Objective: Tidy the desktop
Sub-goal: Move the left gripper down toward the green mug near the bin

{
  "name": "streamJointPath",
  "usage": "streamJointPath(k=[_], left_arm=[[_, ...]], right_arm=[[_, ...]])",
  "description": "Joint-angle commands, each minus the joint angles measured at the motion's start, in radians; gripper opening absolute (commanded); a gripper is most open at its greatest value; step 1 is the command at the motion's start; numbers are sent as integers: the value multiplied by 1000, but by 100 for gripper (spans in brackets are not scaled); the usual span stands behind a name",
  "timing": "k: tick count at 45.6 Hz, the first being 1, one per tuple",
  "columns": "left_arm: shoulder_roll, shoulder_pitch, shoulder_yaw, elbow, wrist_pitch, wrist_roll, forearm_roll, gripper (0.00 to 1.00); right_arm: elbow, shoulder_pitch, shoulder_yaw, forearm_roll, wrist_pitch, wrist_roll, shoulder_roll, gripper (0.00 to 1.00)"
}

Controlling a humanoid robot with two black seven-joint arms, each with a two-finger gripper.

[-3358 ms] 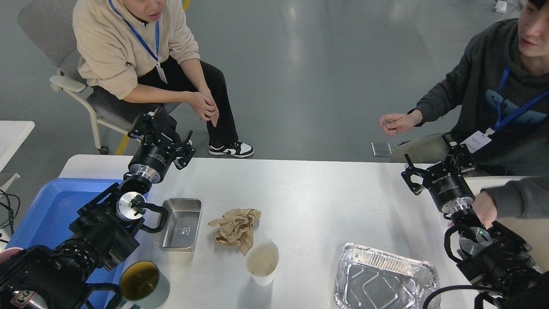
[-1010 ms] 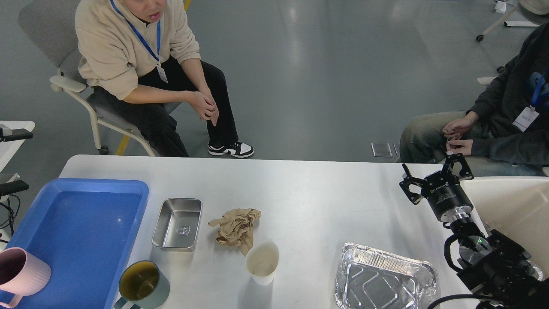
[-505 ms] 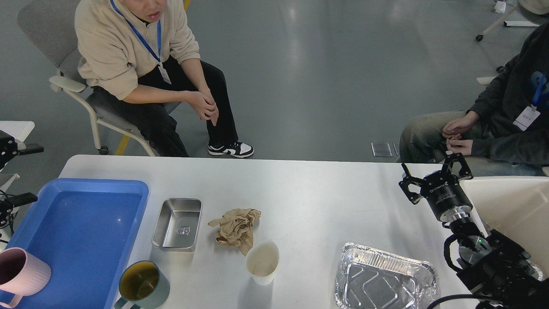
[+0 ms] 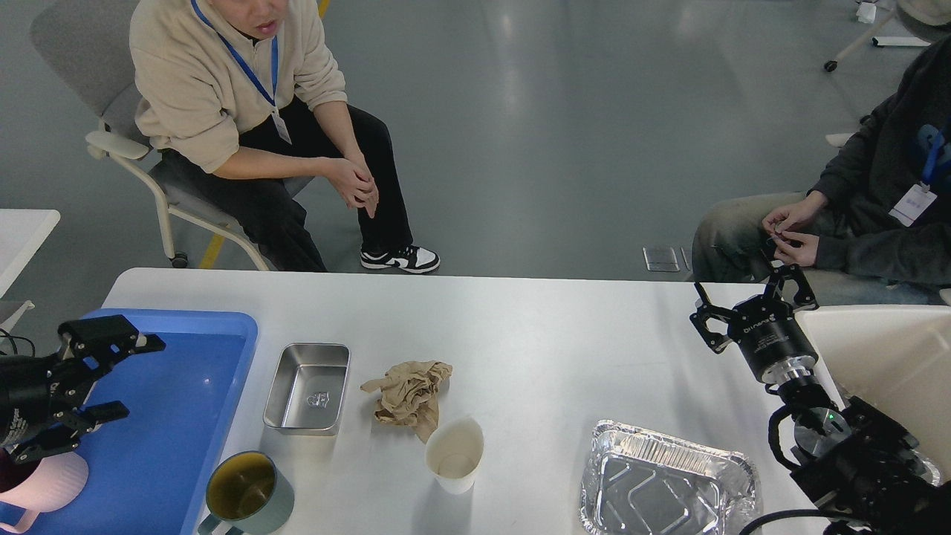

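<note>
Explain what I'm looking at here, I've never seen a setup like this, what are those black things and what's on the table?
This is the view from a humanoid robot's own head, looking down at the desktop. The black things are its arms. The left hand is open above a blue tray; the right hand is open and empty. On the table lie a steel tin, crumpled brown paper, a paper cup, a green mug and a foil tray. A pink mug sits in the blue tray. Nothing is held.

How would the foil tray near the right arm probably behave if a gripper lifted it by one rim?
The foil tray looks thin and crinkled along its rim, so it would probably bend or dent where pinched. It appears empty, so likely very light. Pushed across the smooth desktop, it may slide easily.
</note>
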Motion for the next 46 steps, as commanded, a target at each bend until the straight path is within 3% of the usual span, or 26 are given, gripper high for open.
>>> streamJointPath(k=[1, 6, 24, 46], left_arm=[[-27, 1, 72, 0, 0, 9, 155, 97], [-48, -7, 127, 5, 0, 14, 268, 96], [-271, -9, 140, 52, -3, 133, 569, 94], [-349, -96, 272, 86, -8, 142, 712, 82]], right_arm=[[0, 0, 0, 0, 0, 0, 1, 100], [0, 0, 0, 0, 0, 0, 1, 100], [1, -2, 0, 0, 3, 1, 2, 100], [1, 0, 2, 0, 3, 1, 4, 100]])
